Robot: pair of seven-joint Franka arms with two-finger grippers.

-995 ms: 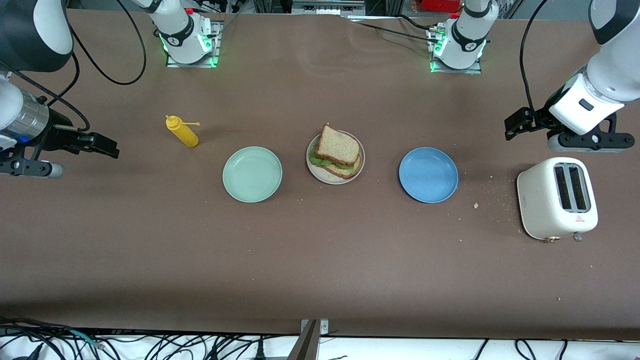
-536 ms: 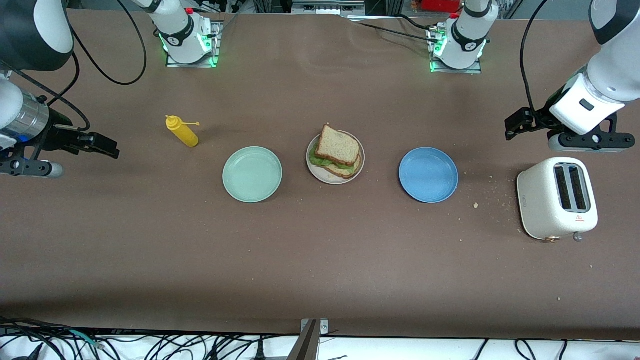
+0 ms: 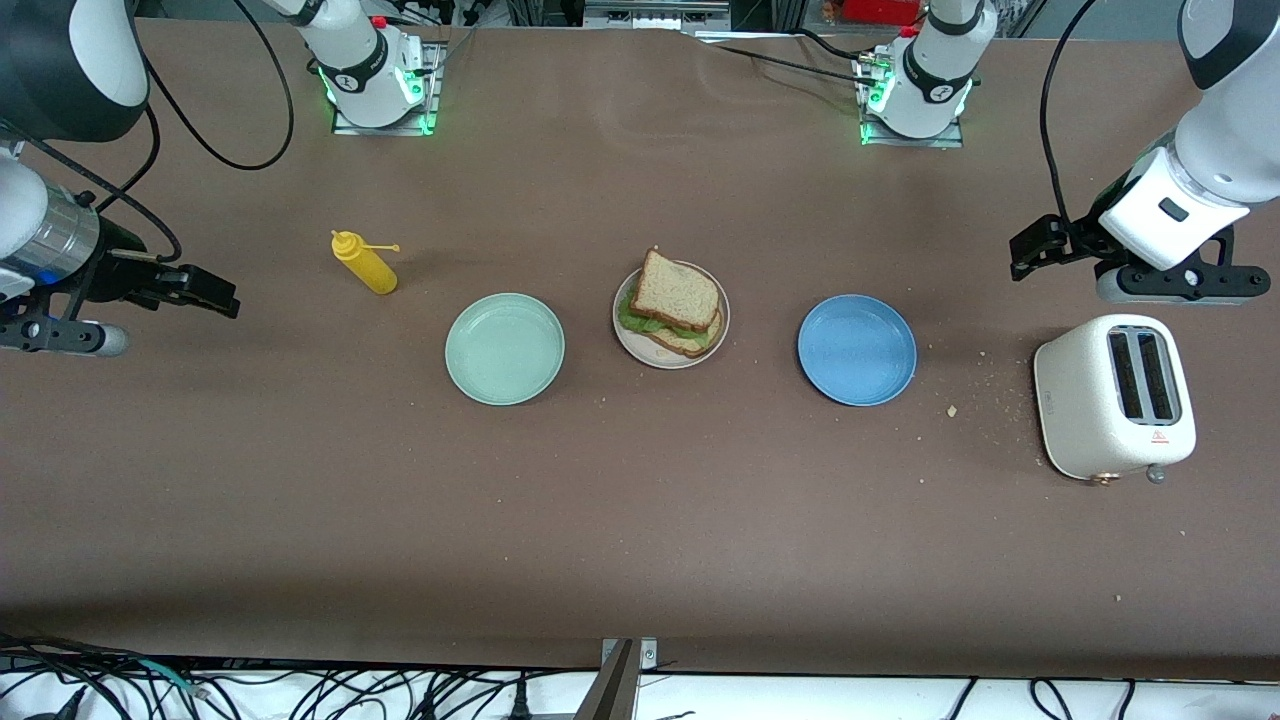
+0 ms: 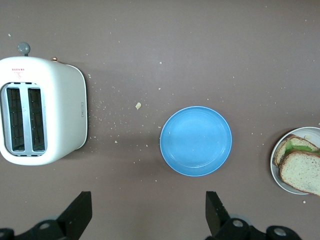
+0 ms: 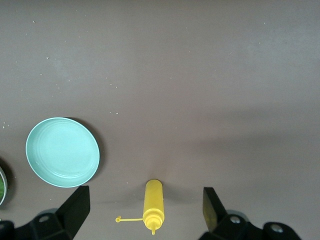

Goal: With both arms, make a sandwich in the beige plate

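The wide brown worktop (image 3: 640, 500) carries everything, with the two white robot arms with black joints standing at its ends. The left arm (image 3: 1215, 110) waits raised at its own end, and its dark two-finger left gripper (image 4: 147, 217) hangs over bare worktop beside the toaster, its fingers (image 4: 80, 212) spread wide and holding nothing. The right arm (image 3: 50, 130) likewise waits raised at its end, the right gripper (image 5: 145, 212) above the yellow bottle, its fingers (image 5: 77, 205) also parted and empty. The white two-slot toaster (image 3: 1113, 396) sits at the left arm's end, its slots facing up, with pale crumbs (image 3: 952, 410) scattered on the worktop between it and the blue plate. Three plates lie in a row across the middle: the round mint green plate (image 3: 505, 349) toward the right arm's end, the round blue plate (image 3: 857, 350) toward the left arm's end, and between them the round pale beige plate (image 3: 631, 345), slightly farther from the front camera than its neighbours. On the beige plate rests the sandwich (image 3: 676, 303): two square tan bread slices with brown crusts, the upper one skewed over the lower, and ruffled green lettuce showing between them. The small yellow squeeze bottle (image 3: 365, 264) lies on its side near the mint green plate, farther from the front camera, its cap strap sticking out.
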